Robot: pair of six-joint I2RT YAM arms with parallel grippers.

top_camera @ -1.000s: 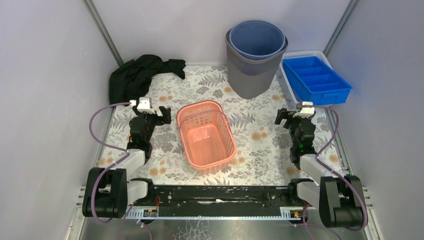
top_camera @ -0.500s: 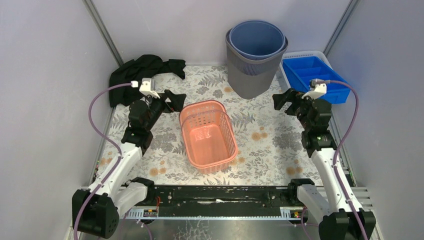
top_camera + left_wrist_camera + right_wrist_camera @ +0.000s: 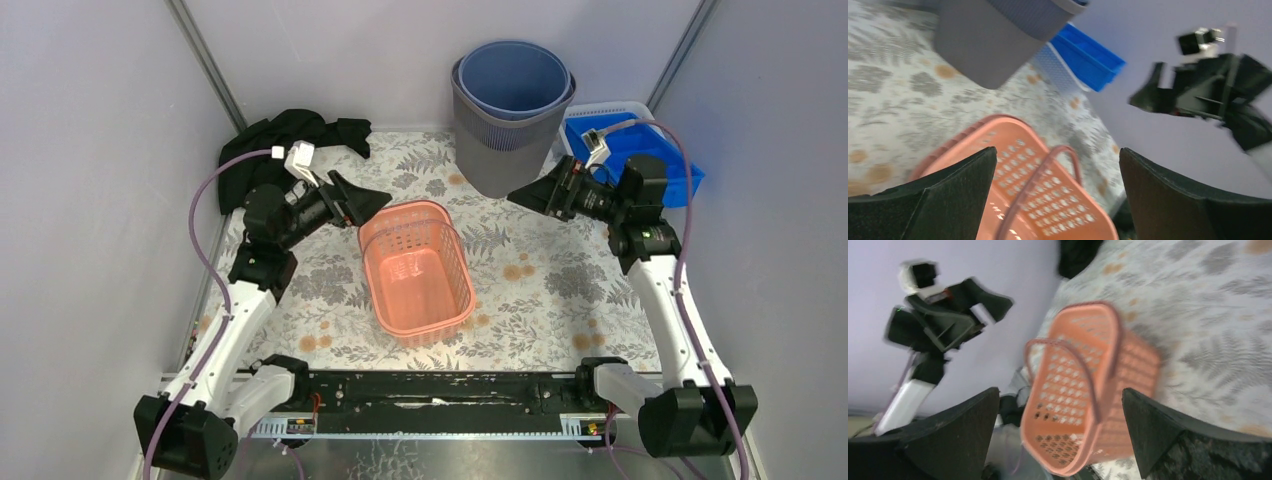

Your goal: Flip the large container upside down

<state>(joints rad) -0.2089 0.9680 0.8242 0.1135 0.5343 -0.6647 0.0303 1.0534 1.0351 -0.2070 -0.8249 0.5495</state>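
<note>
The biggest container here is a tall grey bin (image 3: 500,150) (image 3: 993,40) at the back, upright, with a blue bin (image 3: 515,80) nested inside. A pink slotted basket (image 3: 415,270) (image 3: 1048,190) (image 3: 1083,390) stands upright mid-table with its handles loose. Which of them the task means by the large container I cannot tell. My left gripper (image 3: 368,203) (image 3: 1057,150) hovers open at the basket's far left corner. In front of the grey bin's lower right, my right gripper (image 3: 525,197) (image 3: 1060,390) hangs open and points toward the basket. Neither holds anything.
A blue divided tray (image 3: 632,158) (image 3: 1088,55) sits in a white tray at the back right, close behind the right arm. A black cloth (image 3: 280,150) (image 3: 1078,252) lies heaped at the back left. Grey walls close in both sides. A flowered mat (image 3: 540,290) covers the table.
Both arms have risen from near their bases and reached toward the back. The grippers have turned inward to face each other. The basket and the bins have stayed in place.
</note>
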